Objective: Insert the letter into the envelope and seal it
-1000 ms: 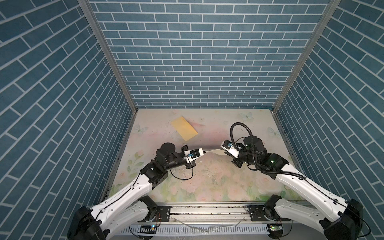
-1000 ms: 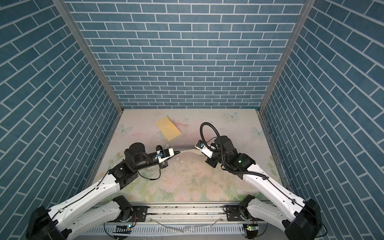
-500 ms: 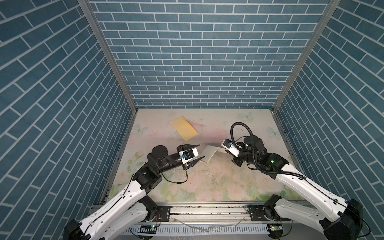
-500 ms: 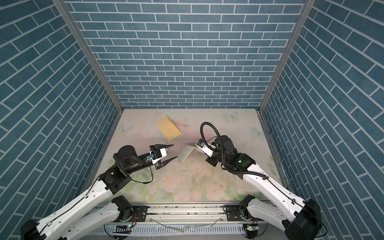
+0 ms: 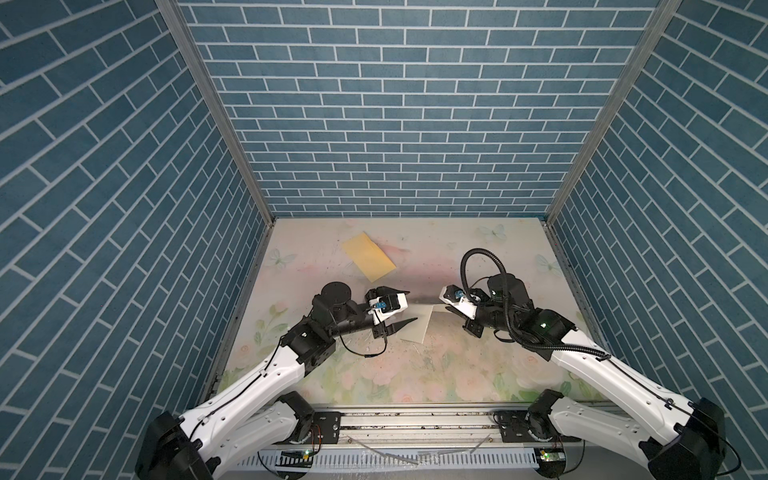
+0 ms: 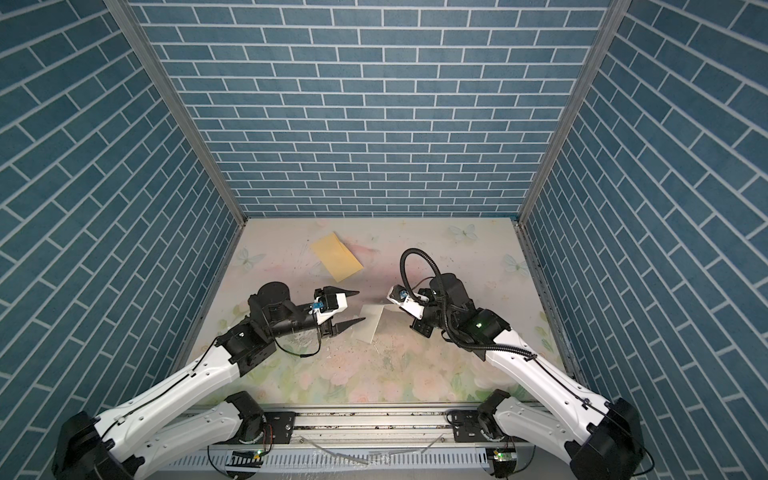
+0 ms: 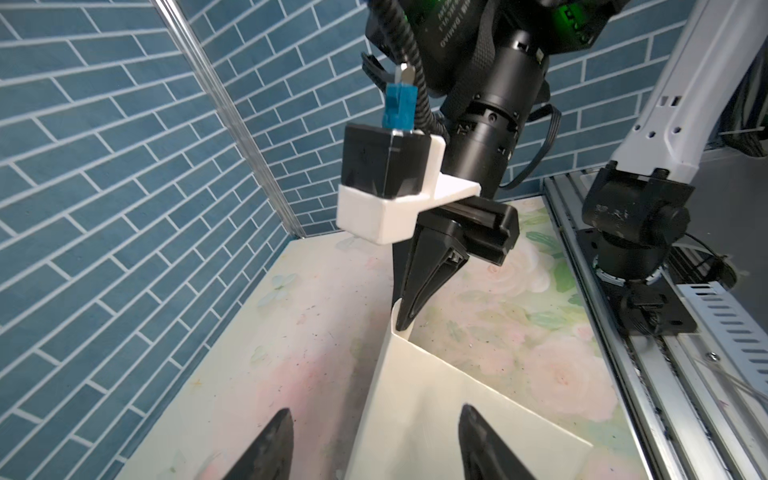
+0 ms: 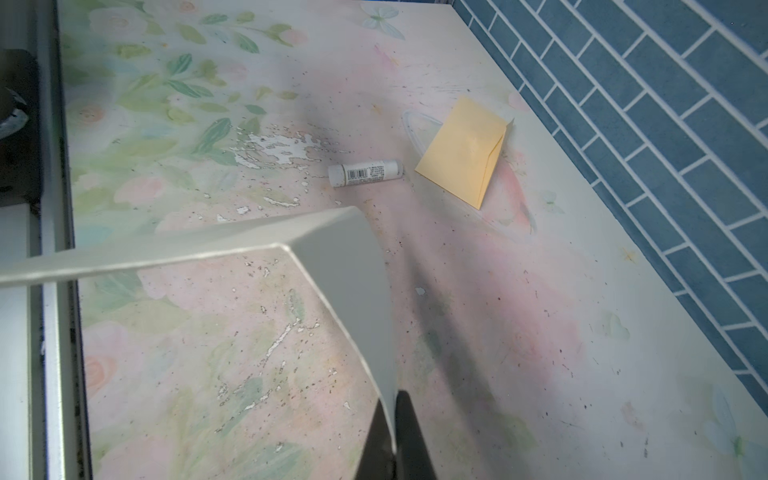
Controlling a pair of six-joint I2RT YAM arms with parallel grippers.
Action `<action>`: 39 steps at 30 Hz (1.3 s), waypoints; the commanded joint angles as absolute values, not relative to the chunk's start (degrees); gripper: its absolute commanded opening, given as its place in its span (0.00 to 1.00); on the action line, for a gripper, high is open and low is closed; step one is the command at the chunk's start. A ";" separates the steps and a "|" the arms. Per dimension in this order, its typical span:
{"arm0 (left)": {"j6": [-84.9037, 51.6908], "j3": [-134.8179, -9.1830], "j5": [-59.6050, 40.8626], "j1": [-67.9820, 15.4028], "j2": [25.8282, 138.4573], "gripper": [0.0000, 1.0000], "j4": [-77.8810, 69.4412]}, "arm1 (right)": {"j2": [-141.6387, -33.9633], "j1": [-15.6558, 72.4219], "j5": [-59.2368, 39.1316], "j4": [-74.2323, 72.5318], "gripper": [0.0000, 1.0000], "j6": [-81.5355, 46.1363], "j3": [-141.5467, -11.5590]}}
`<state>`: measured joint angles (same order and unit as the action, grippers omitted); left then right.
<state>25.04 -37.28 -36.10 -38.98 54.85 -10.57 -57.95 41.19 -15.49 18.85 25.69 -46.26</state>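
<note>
The letter [image 5: 417, 327] [image 6: 369, 329] is a pale folded sheet hanging over the middle of the table. My right gripper [image 5: 444, 308] [image 6: 390, 308] is shut on its upper corner. In the right wrist view the letter [image 8: 340, 257] bends away from the right gripper [image 8: 392, 415]. My left gripper [image 5: 412, 305] [image 6: 361, 306] stands open just left of the sheet and grips nothing. In the left wrist view the letter [image 7: 436, 407] reaches in between the spread left fingertips [image 7: 284, 415]. The yellow envelope [image 5: 368, 259] [image 6: 336, 257] [image 8: 461, 156] lies flat at the back left.
A white glue stick [image 8: 365, 174] lies on the floral mat [image 5: 457, 365] close to the envelope. Blue brick walls close in three sides. A metal rail [image 5: 415, 419] runs along the front edge, with both arm bases on it.
My left gripper has opened and let go of the letter. The sheet, stretched between both grippers before, now droops from the right gripper alone.
</note>
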 commanded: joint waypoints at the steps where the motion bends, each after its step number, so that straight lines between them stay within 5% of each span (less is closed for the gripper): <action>1: 24.96 -38.33 -39.70 -39.11 56.12 0.64 -13.23 | -58.51 41.04 -21.34 19.69 0.00 24.38 -48.42; 17: 25.58 -36.99 -45.20 -39.11 58.80 0.61 -14.03 | -62.48 42.11 -30.40 21.09 0.00 17.48 -52.72; 39: 26.98 -36.83 -45.07 -39.11 60.36 0.29 -13.93 | -62.13 44.35 -30.27 22.24 0.00 20.17 -52.30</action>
<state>26.44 -37.26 -44.05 -38.98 60.14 -12.80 -62.48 43.86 -29.39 21.69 18.94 -50.87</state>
